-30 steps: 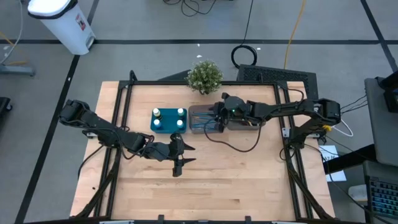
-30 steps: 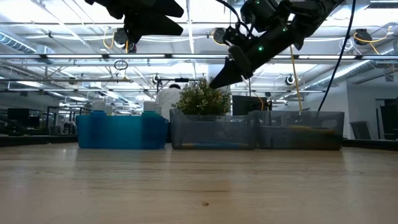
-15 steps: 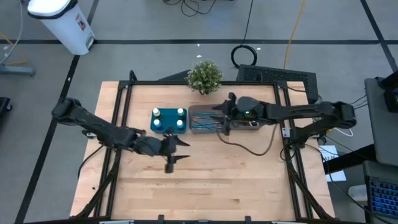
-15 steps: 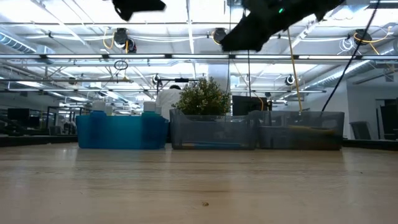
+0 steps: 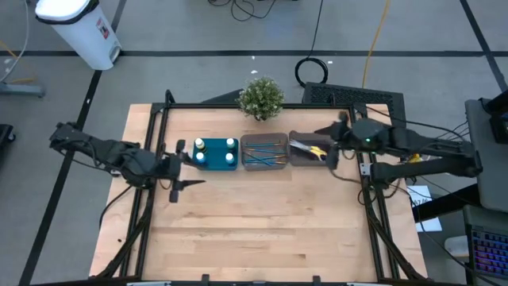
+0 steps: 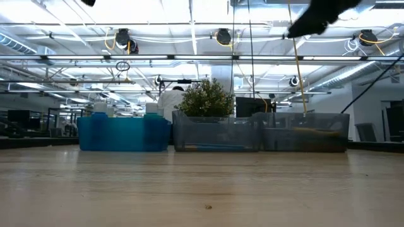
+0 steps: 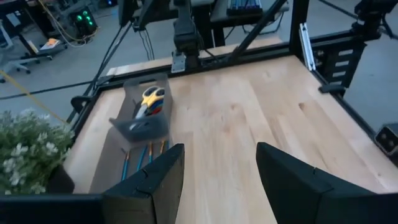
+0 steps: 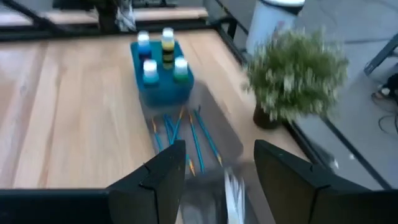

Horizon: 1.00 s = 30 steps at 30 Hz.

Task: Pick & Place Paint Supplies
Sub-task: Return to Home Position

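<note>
Several white-capped paint bottles (image 5: 215,151) stand in the teal tray (image 5: 199,162) at the table's far side. Next to it, blue brushes (image 5: 264,151) lie in a grey bin (image 5: 264,166), and yellow-handled scissors (image 5: 311,148) lie in a second grey bin (image 5: 295,160). My left gripper (image 5: 176,169) hovers open left of the tray, above the table. My right gripper (image 5: 333,144) hovers open just right of the scissors bin. Neither gripper has anything between its fingers, as the left wrist view (image 7: 219,180) and the right wrist view (image 8: 219,177) show.
A small potted plant (image 5: 261,97) stands behind the bins at the table's far edge. A black frame (image 5: 254,106) runs around the table. Bare wood (image 5: 262,222) fills the near half of the table.
My left gripper has drawn back toward the table's left edge and risen. My right gripper has pulled away from over the bins toward the table's right edge and risen, uncovering the scissors bin. In the low view both have moved higher above the containers.
</note>
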Each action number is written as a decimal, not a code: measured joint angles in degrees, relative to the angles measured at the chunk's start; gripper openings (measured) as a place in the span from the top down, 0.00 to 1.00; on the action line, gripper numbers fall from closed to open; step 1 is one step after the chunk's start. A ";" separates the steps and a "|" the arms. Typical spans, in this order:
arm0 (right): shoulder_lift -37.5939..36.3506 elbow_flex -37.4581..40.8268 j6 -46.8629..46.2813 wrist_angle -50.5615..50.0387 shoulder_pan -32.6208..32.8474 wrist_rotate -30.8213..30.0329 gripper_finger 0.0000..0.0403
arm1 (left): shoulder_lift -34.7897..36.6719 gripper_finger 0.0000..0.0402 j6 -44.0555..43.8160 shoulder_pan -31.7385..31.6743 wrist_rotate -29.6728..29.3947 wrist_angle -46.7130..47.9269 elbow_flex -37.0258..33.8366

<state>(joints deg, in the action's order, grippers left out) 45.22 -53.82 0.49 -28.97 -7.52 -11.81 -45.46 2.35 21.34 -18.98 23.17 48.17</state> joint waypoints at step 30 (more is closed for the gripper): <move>-35.79 33.95 -2.84 17.96 0.15 -0.09 0.55 | 44.35 0.48 -3.43 -11.49 10.33 -27.20 -46.54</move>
<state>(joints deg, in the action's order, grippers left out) 9.42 -19.87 -2.35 -11.02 -7.38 -11.90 -1.11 -1.08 9.85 -8.65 -4.03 1.63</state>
